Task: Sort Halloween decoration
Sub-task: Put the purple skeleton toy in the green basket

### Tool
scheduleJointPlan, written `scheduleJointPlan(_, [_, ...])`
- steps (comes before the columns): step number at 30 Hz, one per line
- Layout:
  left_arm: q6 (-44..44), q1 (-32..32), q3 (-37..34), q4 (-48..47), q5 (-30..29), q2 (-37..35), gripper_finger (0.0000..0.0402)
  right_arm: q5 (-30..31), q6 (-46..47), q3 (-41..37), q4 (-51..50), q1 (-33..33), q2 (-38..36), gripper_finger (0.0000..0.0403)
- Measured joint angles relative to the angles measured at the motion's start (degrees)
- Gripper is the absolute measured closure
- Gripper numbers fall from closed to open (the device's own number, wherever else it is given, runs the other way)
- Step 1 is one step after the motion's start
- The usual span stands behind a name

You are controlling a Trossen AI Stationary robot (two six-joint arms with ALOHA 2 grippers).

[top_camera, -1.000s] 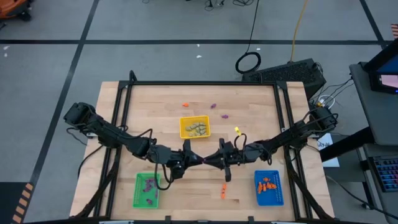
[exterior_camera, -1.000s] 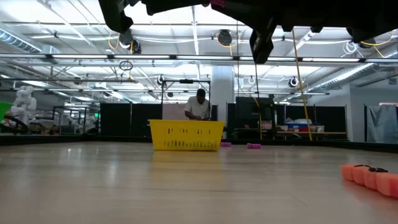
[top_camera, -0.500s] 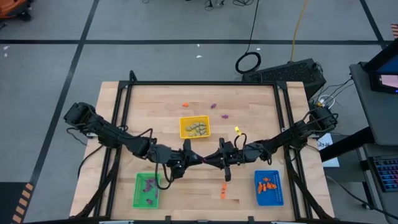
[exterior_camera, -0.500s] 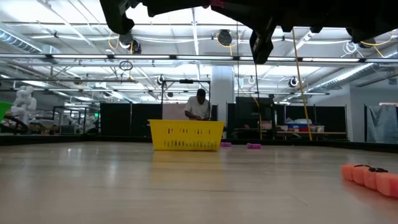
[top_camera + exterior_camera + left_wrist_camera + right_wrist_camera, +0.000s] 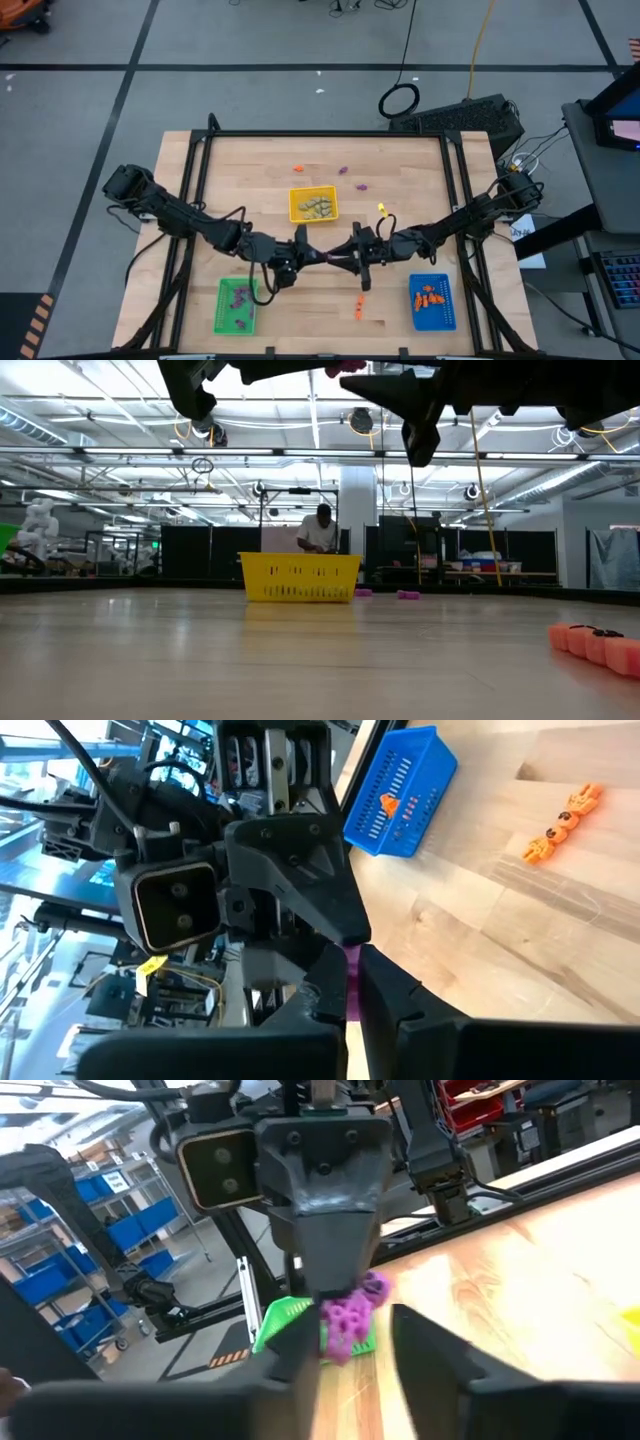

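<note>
Above the table's middle my two grippers meet tip to tip. My left gripper [image 5: 326, 257] is shut on a small purple trinket [image 5: 350, 1320], also seen as a purple sliver [image 5: 352, 990] between its own fingers. My right gripper [image 5: 346, 260] is open, with a finger on either side of that trinket. The yellow tray [image 5: 313, 205] holds beige trinkets, the green tray [image 5: 236, 305] purple ones and the blue tray [image 5: 432, 301] orange ones. Loose orange trinkets [image 5: 359, 305] lie on the wood near the front. One orange [image 5: 298, 167] and two purple ones [image 5: 343, 170] lie behind the yellow tray. My left gripper pinches the purple trinket between its two fingers [image 5: 335, 1275]. The knobbly end [image 5: 352, 1325] sticks out past the fingertips. The fingers lie about level and come from the table's left side. The trinket is lifted clear, high above the wood.
A small yellow tag hangs on my right arm's cable. Black frame rails [image 5: 455, 200] run along the table's sides and back. Bare wood [image 5: 250, 190] lies left of the yellow tray. A person [image 5: 320, 530] stands in the room beyond the table.
My right gripper has opened: in the low view its dark fingers now stand spread. The purple trinket stays where it was, high over the table's middle, in my left gripper. Neither arm has travelled.
</note>
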Motion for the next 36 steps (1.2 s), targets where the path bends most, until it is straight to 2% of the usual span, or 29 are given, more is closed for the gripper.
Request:
scheduleJointPlan(7, [-0.36, -0.2, 0.0, 0.14, 0.08, 0.0, 0.0399, 0.08, -0.55, 0.0, -1.73, -0.02, -0.2, 0.0183])
scheduleJointPlan(14, [-0.46, -0.9, 0.0, 0.13, -0.22, 0.0, 0.0399, -0.74, -2.4, 0.02, -6.23, 0.0, -2.15, 0.0115])
scheduleJointPlan(17, [-3.15, -0.84, 0.01, -0.27, -0.38, 0.0, 0.0399, -1.37, -2.56, 0.02, -6.39, -0.02, -2.32, 0.0111])
scheduleJointPlan(20, [-8.7, -0.68, 0.02, -3.34, -0.46, 0.0, 0.0399, -1.41, -2.22, 0.03, -11.16, 0.0, -2.32, 0.0118])
scheduleJointPlan(24, [-20.17, -0.68, 0.02, -6.37, -0.39, 0.0, 0.0399, -1.37, -1.69, 0.02, -21.85, 0.74, -2.29, 0.013])
scheduleJointPlan(28, [-30.75, -0.98, 0.02, -7.84, 0.19, 0.0, 0.0399, -1.53, -1.64, 0.02, -28.42, 3.17, -2.29, 0.0141])
scheduleJointPlan(32, [-33.53, -1.78, 0.02, -8.57, 0.24, 0.0, 0.0399, -2.71, 1.34, 0.02, -29.54, 4.88, -2.27, 0.0152])
scheduleJointPlan(36, [-34.07, -2.12, 0.02, -8.33, -0.27, 0.0, 0.0399, 1.27, 5.99, 0.02, -30.82, 5.86, -2.27, 0.0152])
